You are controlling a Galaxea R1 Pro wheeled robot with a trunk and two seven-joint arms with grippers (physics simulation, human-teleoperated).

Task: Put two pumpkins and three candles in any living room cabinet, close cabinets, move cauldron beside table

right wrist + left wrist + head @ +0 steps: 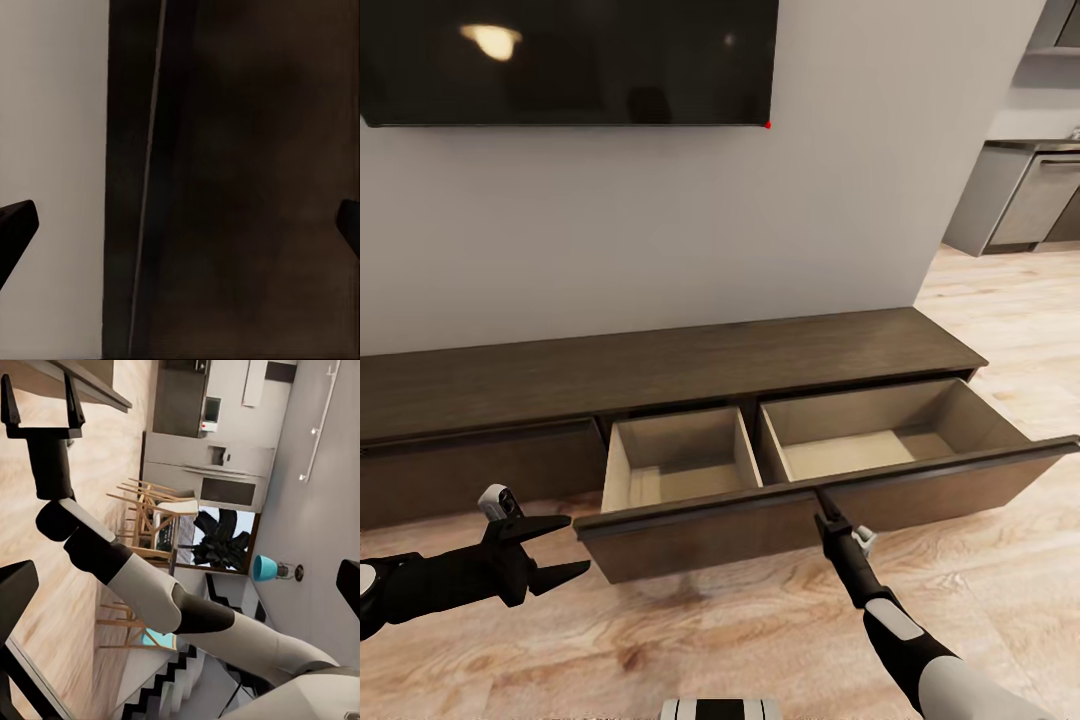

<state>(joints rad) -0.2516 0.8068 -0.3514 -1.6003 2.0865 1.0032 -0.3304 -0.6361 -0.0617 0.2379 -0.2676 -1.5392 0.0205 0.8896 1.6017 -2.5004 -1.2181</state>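
The cabinet point(660, 370) runs long and low along the wall under the TV point(570, 60), and its wide drawer point(830, 500) stands pulled out toward the robot, both pale compartments bare. No pumpkins, candles or cauldron are anywhere to be seen from here.

The right gripper point(828, 510) is right at the drawer's front panel, its tip at the top lip just right of the divider between the compartments. In the right wrist view the two fingertips point(16, 225) sit wide apart with the dark panel edge between them, so the jaws look released, straddling the lip rather than pinching it. The left gripper point(565, 548) hangs off the drawer's left corner, near but not touching, jaws spread and holding nothing.

The drawer's long axis lies across the robot, parallel to the cabinet, and its travel is straight back toward the wall. The right arm is plainly the nearer one for any push or pull. I'd judge the drawer is ready for loading. Bare floor point(710, 630) lies in front of the drawer, giving room to back away; the left corner is the edge to mind.
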